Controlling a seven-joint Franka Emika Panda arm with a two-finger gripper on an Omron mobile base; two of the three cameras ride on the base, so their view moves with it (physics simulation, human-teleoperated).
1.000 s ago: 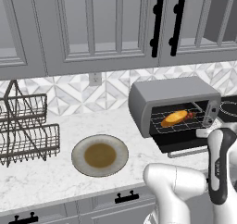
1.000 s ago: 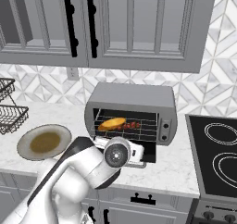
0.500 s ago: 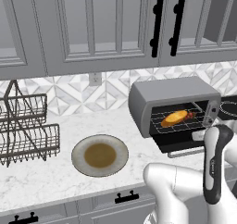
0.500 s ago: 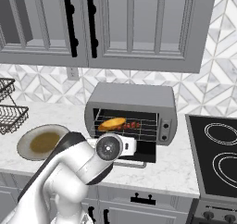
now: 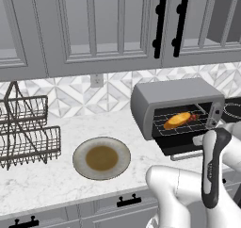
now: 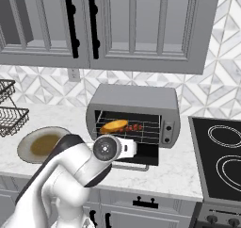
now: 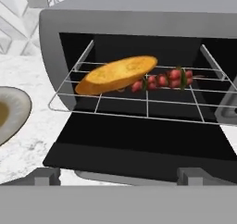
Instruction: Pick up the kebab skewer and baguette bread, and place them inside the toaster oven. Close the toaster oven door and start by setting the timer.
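Observation:
The toaster oven [image 5: 175,100] [image 6: 134,102] [image 7: 139,15] stands on the counter with the toaster oven door [image 7: 139,146] [image 6: 141,154] folded down flat. On its wire rack lies the golden baguette bread [image 7: 115,72] [image 6: 114,126] [image 5: 177,120]. The red-brown kebab skewer [image 7: 163,79] [image 6: 134,126] rests just to its right, touching it. My gripper [image 7: 119,177] hangs in front of the lowered door, open, its fingertips [image 7: 46,176] wide apart with nothing between them. In the right base view my hand [image 6: 115,148] sits level with the door's front edge.
An empty round plate [image 5: 101,158] [image 6: 42,144] lies on the counter left of the oven. A wire dish rack [image 5: 23,133] stands at the far left. A black stovetop [image 6: 221,161] lies to the right, and the oven's knob panel [image 6: 168,130] is on its right side.
My hand has moved a little sideways in front of the oven, to the left and upward in the right base view. Bread and skewer stay on the rack; the door remains down.

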